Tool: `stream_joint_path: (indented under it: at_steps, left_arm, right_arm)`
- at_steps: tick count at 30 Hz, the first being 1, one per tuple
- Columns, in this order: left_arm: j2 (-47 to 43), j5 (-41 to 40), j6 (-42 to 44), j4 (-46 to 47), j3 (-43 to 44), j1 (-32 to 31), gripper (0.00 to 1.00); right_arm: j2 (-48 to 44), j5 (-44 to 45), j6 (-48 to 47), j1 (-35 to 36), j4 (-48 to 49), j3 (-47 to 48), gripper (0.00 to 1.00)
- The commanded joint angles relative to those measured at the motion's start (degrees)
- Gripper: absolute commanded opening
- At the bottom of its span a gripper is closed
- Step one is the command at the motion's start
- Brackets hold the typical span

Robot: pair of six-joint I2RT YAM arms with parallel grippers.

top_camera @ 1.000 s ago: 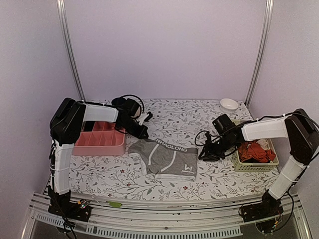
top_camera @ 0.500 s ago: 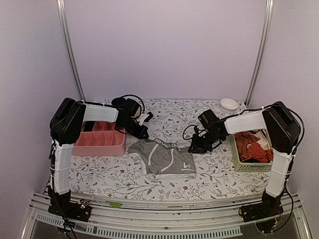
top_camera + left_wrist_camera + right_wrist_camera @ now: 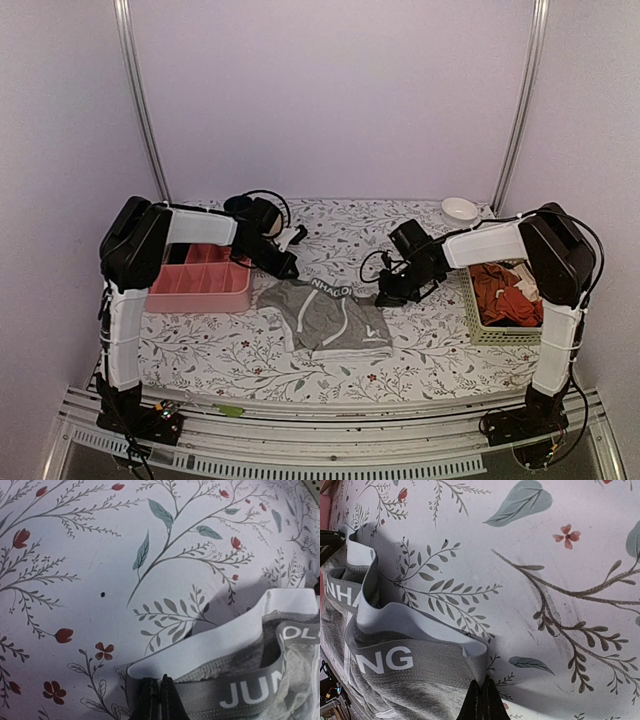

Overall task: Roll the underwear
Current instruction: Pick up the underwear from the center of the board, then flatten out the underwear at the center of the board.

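Note:
The grey underwear (image 3: 325,318) lies bunched on the floral table, its darker waistband with white lettering at the far side. My left gripper (image 3: 286,269) is shut on the waistband's left corner; the left wrist view shows the black fingertips (image 3: 161,700) pinching the band (image 3: 235,692). My right gripper (image 3: 385,297) is shut on the waistband's right corner, seen in the right wrist view (image 3: 482,702) with the band (image 3: 415,662) folded beside it. The waistband sags slack between the two grips, showing its pale inner side.
A pink compartment box (image 3: 203,276) stands left of the underwear. A pale green basket (image 3: 478,330) with orange-red garments (image 3: 510,295) stands at the right. A small white bowl (image 3: 459,210) sits at the back right.
My right gripper has moved left to the waistband's right corner, from near the basket toward the middle. The underwear has narrowed and bunched. The left gripper has stayed put.

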Motion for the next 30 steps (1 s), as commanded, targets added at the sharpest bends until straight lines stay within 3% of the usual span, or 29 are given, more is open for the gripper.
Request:
stream_joint_path:
  at_steps: [1, 11, 21, 25, 30]
  left_arm:
    - [-4.97, 2.32, -0.58, 0.15, -0.22, -0.47, 0.00]
    - [-19.67, 3.22, -1.78, 6.48, -1.93, -0.03, 0.00]
    - [-31.52, 7.62, -4.12, 15.24, -5.34, 0.45, 0.00]
    - [-40.49, 10.92, -7.34, 22.69, -15.64, -1.23, 0.00]
    - [-52.11, 9.47, -10.19, 28.40, -27.79, -9.01, 0.00]
  right_arm:
    - [-1.45, 3.63, -3.63, 0.49, -6.51, -0.73, 0.00]
    - [-22.85, 15.38, -9.16, -5.17, -7.27, -0.39, 0.00]
    - [-35.78, 16.56, -14.89, -6.94, -2.96, 2.73, 0.00]
    - [-43.23, 12.31, -15.27, -6.85, -1.83, -1.88, 0.00]
    - [-52.73, 3.87, -12.01, -5.44, -2.43, -9.32, 0.00]
